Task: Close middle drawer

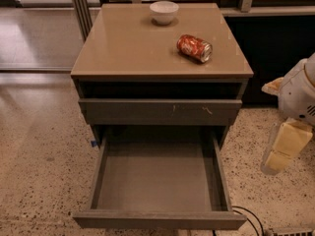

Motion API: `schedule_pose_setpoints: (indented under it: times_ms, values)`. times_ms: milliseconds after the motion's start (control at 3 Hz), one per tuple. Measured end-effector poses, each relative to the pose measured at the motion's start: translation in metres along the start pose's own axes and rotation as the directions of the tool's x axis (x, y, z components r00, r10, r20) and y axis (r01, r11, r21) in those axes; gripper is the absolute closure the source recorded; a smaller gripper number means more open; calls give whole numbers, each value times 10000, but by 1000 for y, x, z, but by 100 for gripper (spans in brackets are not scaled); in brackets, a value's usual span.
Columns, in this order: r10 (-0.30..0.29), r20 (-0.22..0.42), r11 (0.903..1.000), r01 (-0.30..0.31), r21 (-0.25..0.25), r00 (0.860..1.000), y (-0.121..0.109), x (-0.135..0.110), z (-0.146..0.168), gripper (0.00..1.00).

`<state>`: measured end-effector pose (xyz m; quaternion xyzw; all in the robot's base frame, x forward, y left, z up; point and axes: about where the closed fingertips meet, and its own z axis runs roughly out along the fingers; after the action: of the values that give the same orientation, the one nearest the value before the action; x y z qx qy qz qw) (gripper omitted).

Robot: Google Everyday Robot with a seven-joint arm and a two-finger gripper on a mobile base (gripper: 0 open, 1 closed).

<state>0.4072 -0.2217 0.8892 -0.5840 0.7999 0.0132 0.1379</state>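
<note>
The gripper (281, 154) hangs at the right edge of the view, under the white arm (301, 90). It looks to be clear of the cabinet (123, 48), and it is fully open. To its left, at about its own height and apart from it, the middle drawer (157, 176) stands far out, its grey inside bare. Above that and left of the gripper is the scratched drawer front (147, 111). Higher still, on the cabinet top, lie a red can (194, 48) and a white bowl (164, 12).
</note>
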Motion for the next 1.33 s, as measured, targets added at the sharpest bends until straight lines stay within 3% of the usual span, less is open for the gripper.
schedule_pose_setpoints:
  times_ms: [333,667,1333]
  values:
    - [-351,258,9977,365,-579,9991,20,-2,37,0]
    - [-312,244,9980,325,-549,9992,21,-1,38,0]
    - [-190,1061,9905,332,-1337,9942,60,-12,99,0]
